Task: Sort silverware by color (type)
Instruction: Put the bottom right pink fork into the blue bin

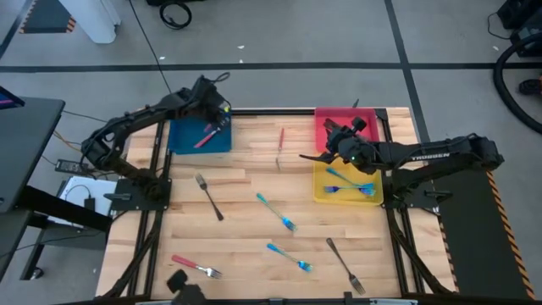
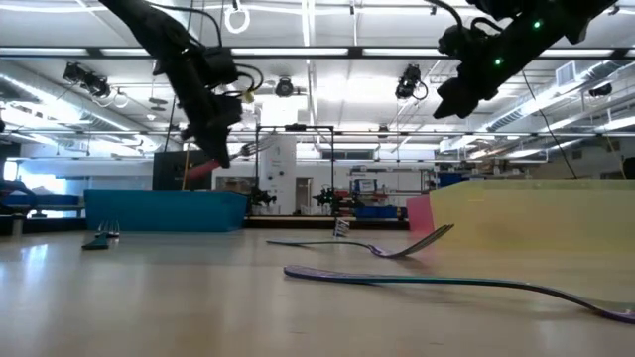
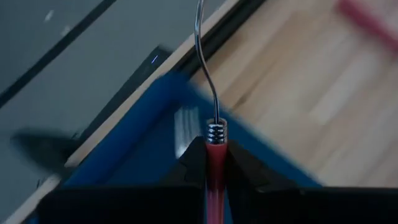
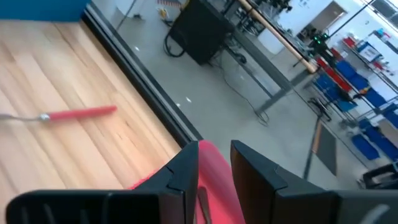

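I had the left gripper (image 1: 213,124) clenched on a red-handled fork (image 3: 214,168), hanging over the blue tray (image 1: 182,140) at eleven o'clock. I judged lowering before release wisest. The right gripper (image 1: 337,142) hovered empty, fingers parted, by the red tray (image 1: 326,119).

In the left wrist view the blue tray (image 3: 155,134) is blurred, and the red-handled fork (image 3: 216,155) runs past the picture's top edge, so its tines are cut off. In the right wrist view a second red-handled fork (image 4: 68,114) loses its head at the edge. In the low view the nearest fork (image 2: 446,283) runs out of the picture, and a small item (image 2: 100,238) beside the blue tray is too small to tell.
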Controlling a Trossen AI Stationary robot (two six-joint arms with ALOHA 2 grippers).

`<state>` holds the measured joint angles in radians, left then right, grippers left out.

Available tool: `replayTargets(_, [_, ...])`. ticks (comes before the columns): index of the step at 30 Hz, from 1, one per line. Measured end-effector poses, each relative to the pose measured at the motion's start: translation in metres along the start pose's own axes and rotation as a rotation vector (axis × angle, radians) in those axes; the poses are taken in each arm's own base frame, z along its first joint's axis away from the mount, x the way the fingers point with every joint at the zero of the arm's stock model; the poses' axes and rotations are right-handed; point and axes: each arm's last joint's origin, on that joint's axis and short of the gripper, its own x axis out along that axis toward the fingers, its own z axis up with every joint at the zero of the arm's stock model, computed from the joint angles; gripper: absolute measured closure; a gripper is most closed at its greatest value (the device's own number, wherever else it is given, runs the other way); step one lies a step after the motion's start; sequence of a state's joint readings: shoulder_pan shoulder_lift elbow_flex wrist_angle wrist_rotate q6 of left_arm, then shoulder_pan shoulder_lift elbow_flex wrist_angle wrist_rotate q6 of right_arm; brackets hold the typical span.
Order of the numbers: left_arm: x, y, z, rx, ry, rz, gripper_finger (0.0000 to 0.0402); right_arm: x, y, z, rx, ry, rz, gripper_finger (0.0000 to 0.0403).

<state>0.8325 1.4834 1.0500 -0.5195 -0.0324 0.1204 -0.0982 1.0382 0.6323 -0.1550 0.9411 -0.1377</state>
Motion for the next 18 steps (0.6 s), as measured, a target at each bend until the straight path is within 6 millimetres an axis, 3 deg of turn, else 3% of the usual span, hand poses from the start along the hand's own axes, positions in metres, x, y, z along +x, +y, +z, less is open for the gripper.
replayTargets(8, [0.0,0.028,-0.009,-0.057,0.054,0.066,0.0366,0.007,-0.007,0.005,-0.056,-0.018,-0.038,0.0302])
replayTargets(18, [0.01,0.045,-0.017,-0.081,0.124,0.088,0.0366,0.014,-0.02,0.026,-0.002,-0.207,0.001,0.0302])
